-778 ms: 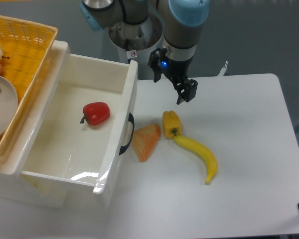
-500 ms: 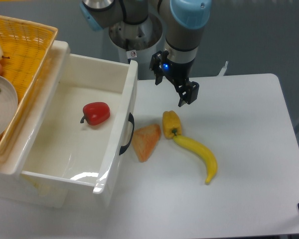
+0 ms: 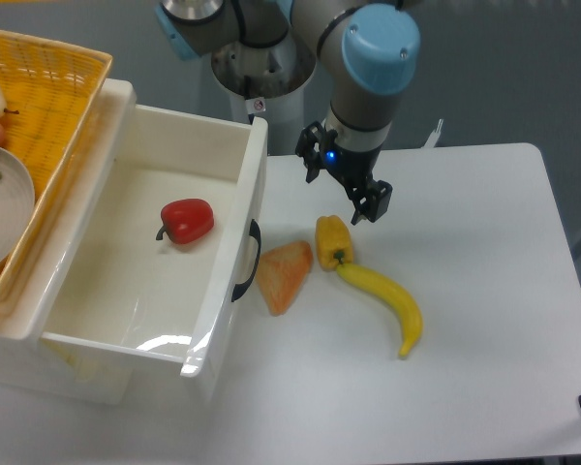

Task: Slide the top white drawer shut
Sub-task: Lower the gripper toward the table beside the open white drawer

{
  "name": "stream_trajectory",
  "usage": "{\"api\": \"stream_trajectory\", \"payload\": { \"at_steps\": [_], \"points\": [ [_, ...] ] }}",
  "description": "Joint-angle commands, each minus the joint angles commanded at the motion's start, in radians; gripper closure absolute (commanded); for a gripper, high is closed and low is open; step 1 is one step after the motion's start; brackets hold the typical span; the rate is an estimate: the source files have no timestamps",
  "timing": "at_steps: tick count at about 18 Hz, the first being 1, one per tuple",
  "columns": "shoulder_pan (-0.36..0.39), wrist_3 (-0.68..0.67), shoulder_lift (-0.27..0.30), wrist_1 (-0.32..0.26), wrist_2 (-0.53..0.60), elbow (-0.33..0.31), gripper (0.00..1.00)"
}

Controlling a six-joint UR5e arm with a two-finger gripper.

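Sitting at far left: woven basket (image 3: 63,92) holding a plate (image 3: 5,208), contents mostly cropped. Standing fully pulled out beside it: top white drawer (image 3: 213,320), black handle (image 3: 248,260) facing right, red pepper (image 3: 187,220) lying inside. Lying on the counter (image 3: 484,291) just right of the drawer front: orange wedge (image 3: 284,274), yellow pepper (image 3: 333,240), banana (image 3: 387,305). Hovering above the yellow pepper, well right of the handle: gripper (image 3: 368,201), holding nothing; fingers spread wide apart. Approach step, no contact yet. Next move probably continuing straight down.
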Motion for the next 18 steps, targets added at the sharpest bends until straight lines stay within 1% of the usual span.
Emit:
{"api": "stream_trajectory", "payload": {
  "at_steps": [3, 5, 8, 12, 14, 16, 18],
  "points": [
    [0.000, -0.066, -0.026, -0.002, 0.000, 0.003, 0.00],
    [-0.003, -0.081, -0.046, 0.003, -0.002, 0.008, 0.00],
    [-0.005, -0.095, -0.075, 0.041, -0.002, 0.011, 0.00],
    [-0.008, -0.136, -0.098, 0.044, -0.002, 0.018, 0.00],
    [-0.009, -0.196, -0.118, 0.044, -0.002, 0.032, 0.00],
    [-0.021, -0.306, -0.149, 0.044, -0.018, 0.057, 0.00],
    [-0.028, -0.394, -0.172, 0.044, -0.041, 0.064, 0.00]
  ]
}}
